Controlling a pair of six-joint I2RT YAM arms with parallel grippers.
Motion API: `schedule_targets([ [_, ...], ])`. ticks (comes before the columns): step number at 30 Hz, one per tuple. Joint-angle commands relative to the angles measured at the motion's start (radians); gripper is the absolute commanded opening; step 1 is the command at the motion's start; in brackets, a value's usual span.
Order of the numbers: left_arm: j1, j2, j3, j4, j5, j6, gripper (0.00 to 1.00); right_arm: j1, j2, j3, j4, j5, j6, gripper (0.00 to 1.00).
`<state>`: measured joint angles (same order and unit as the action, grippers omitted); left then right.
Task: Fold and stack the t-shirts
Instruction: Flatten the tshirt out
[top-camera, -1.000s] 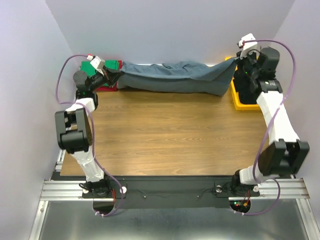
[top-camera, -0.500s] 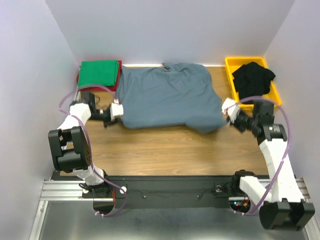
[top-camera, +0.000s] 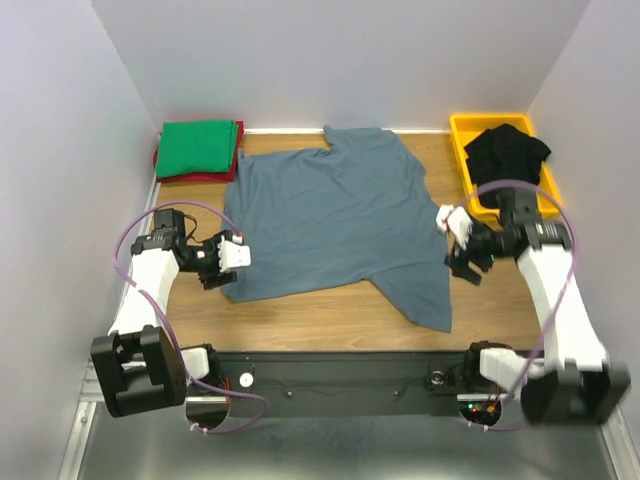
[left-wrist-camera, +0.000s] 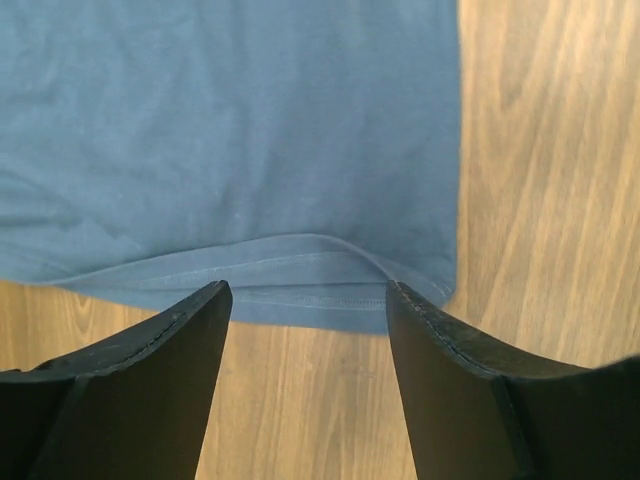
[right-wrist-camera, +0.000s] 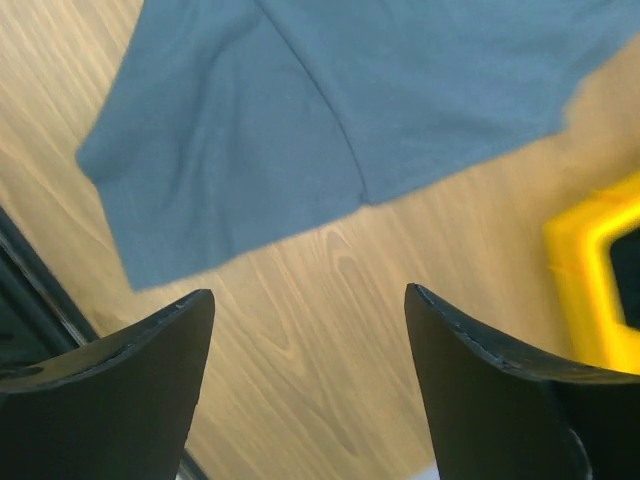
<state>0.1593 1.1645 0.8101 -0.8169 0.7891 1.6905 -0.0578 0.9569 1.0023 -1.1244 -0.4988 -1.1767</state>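
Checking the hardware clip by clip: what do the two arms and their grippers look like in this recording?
The left arm and right arm have white link shells and bulky black joint housings. A thin purple cable loops along each one. The left gripper and right gripper each have two wide, matte black fingers that taper towards the tip.

Left arm (top-camera: 150, 275), right arm (top-camera: 547, 272) low; both jaws wide apart.
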Motion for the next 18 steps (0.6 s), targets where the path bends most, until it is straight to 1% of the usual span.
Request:
schedule_targets([
  [1, -0.010, 0.037, 0.063, 0.077, 0.096, -0.216, 0.70, 0.004, 0.310, 0.156, 0.058, -0.073, 0.237, 0.77],
  [2, -0.010, 0.043, 0.066, 0.094, 0.098, -0.216, 0.70, 0.010, 0.350, 0.176, 0.058, -0.079, 0.238, 0.74],
  [3, -0.051, 0.041, 0.063, 0.125, 0.087, -0.307, 0.67, 0.018, 0.385, 0.192, 0.080, -0.078, 0.291, 0.70],
  [4, -0.078, 0.037, 0.055, 0.162, 0.073, -0.355, 0.66, 0.029, 0.440, 0.212, 0.090, -0.081, 0.311, 0.67],
  [5, -0.149, 0.031, 0.049, 0.226, 0.052, -0.389, 0.63, 0.035, 0.459, 0.216, 0.119, -0.080, 0.354, 0.65],
  [6, -0.194, 0.015, 0.034, 0.260, 0.041, -0.473, 0.63, 0.056, 0.482, 0.217, 0.132, -0.063, 0.376, 0.63],
  [7, -0.246, 0.008, 0.025, 0.304, 0.021, -0.521, 0.62, 0.078, 0.496, 0.216, 0.136, -0.064, 0.390, 0.60],
  [8, -0.292, 0.001, 0.015, 0.402, -0.032, -0.579, 0.62, 0.088, 0.519, 0.210, 0.138, -0.070, 0.399, 0.56],
  [9, -0.334, -0.002, 0.008, 0.442, -0.053, -0.619, 0.62, 0.104, 0.520, 0.202, 0.129, -0.070, 0.408, 0.55],
  [10, -0.401, 0.003, 0.008, 0.467, -0.063, -0.649, 0.62, 0.142, 0.516, 0.184, 0.126, -0.064, 0.407, 0.54],
  [12, -0.434, 0.017, 0.017, 0.511, -0.053, -0.679, 0.64, 0.194, 0.464, 0.115, 0.118, -0.037, 0.400, 0.53],
  [13, -0.437, 0.038, 0.026, 0.530, -0.041, -0.710, 0.64, 0.261, 0.435, 0.087, 0.118, -0.002, 0.396, 0.53],
  [15, -0.437, 0.067, 0.041, 0.562, -0.010, -0.785, 0.64, 0.340, 0.343, -0.002, 0.130, 0.044, 0.405, 0.53],
  [16, -0.426, 0.089, 0.052, 0.582, 0.013, -0.814, 0.64, 0.425, 0.317, -0.026, 0.138, 0.096, 0.414, 0.53],
  [18, -0.400, 0.098, 0.051, 0.604, 0.057, -0.900, 0.64, 0.502, 0.257, -0.094, 0.159, 0.138, 0.457, 0.53],
])
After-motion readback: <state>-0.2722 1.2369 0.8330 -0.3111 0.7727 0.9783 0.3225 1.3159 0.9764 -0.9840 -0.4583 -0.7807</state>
